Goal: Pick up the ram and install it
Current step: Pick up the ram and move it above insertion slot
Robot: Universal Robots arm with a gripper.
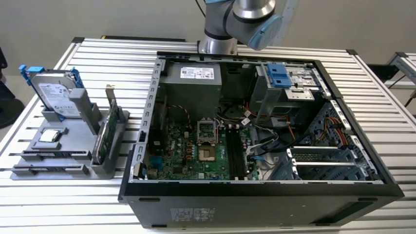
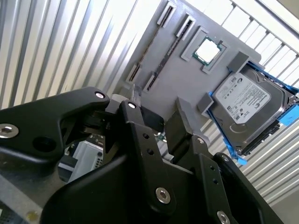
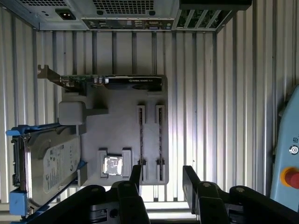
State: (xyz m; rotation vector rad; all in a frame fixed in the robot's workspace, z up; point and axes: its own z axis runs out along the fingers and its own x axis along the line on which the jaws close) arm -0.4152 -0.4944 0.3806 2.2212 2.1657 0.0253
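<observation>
My gripper hangs open above the grey fixture plate, with nothing between its black fingers. Beneath the fingertips, two slotted holders stand side by side on the plate. Each holds a thin dark strip, which appears to be the ram seen edge-on. In the exterior view these holders sit at the plate's front, at the exterior view's left. The open computer case lies beside the plate, and its long black memory slots run along the green motherboard.
On the plate also stand a silver hard drive with blue rails, a processor chip and a green expansion card. The arm rises behind the case. A red button shows beside the ribbed table.
</observation>
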